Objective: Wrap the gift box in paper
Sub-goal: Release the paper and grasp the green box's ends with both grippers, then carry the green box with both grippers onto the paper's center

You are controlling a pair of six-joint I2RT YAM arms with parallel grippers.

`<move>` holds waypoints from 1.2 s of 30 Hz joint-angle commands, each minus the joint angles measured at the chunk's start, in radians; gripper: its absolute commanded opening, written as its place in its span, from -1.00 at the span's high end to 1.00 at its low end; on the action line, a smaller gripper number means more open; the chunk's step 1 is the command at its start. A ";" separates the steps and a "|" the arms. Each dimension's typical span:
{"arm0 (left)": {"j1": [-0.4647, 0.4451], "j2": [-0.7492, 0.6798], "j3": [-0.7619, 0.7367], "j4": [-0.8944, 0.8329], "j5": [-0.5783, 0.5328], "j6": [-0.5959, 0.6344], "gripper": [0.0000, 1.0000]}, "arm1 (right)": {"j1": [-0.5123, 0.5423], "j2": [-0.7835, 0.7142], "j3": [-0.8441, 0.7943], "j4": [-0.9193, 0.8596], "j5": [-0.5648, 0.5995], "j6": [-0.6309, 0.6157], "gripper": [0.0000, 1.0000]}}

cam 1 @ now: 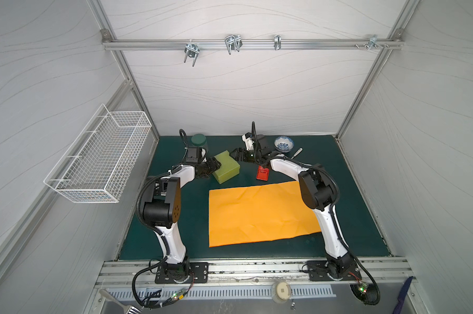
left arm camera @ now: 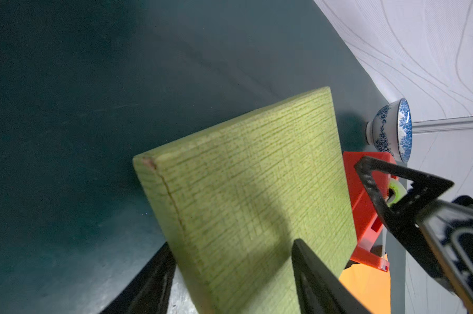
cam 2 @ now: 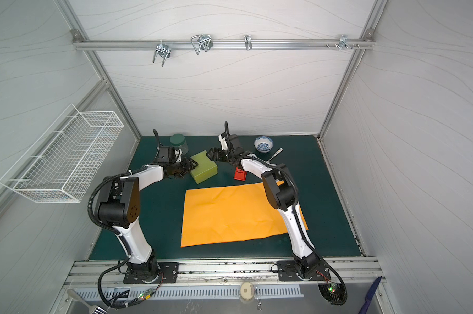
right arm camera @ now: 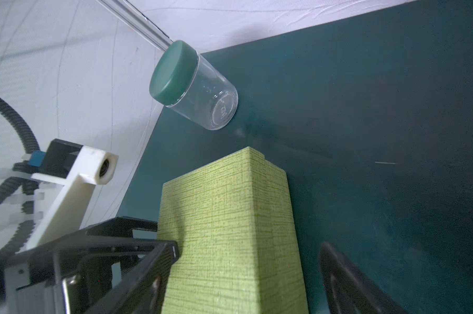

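The olive-green gift box (cam 1: 227,167) (cam 2: 205,167) sits at the back of the green mat, beyond the orange paper (cam 1: 257,214) (cam 2: 230,214), which lies flat. My left gripper (cam 1: 216,164) (left arm camera: 232,243) grips the box's left edge. One finger lies on the lid and the other against the underside edge of the gift box (left arm camera: 257,176). My right gripper (cam 1: 234,155) (right arm camera: 249,248) straddles the far right corner. One of its fingers touches the lid of the gift box (right arm camera: 230,195); the other stands off with mat showing between.
A red tape dispenser (cam 1: 262,173) stands right of the box, under the right forearm. A green-lidded jar (cam 1: 199,141) is behind the left gripper. A blue-and-white bowl (cam 1: 283,143) and a spoon (cam 1: 297,153) sit at the back right. A wire basket (cam 1: 99,160) hangs on the left wall.
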 commanded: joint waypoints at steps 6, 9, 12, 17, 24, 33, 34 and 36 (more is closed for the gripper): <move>0.001 0.040 0.033 0.054 0.048 -0.055 -0.43 | 0.016 0.108 0.127 -0.090 -0.110 0.006 -0.50; -0.002 0.053 0.030 0.077 0.063 -0.090 -0.43 | 0.023 0.116 0.138 -0.098 -0.139 0.012 -0.39; -0.009 0.062 0.030 0.098 0.080 -0.115 -0.42 | 0.028 0.113 0.136 -0.106 -0.164 0.017 -0.31; -0.028 0.063 0.032 0.124 0.113 -0.154 -0.37 | 0.031 0.072 0.103 -0.089 -0.213 0.040 -0.16; -0.062 0.015 0.022 0.165 0.151 -0.219 -0.27 | 0.032 -0.053 -0.027 -0.012 -0.242 0.086 -0.07; -0.135 -0.067 -0.013 0.169 0.141 -0.263 -0.22 | 0.030 -0.190 -0.179 0.042 -0.231 0.099 0.02; -0.140 -0.079 -0.020 0.170 0.141 -0.266 -0.22 | 0.030 -0.207 -0.201 0.044 -0.231 0.100 0.03; -0.153 -0.108 -0.046 0.174 0.137 -0.273 -0.22 | 0.029 -0.243 -0.246 0.048 -0.238 0.105 0.03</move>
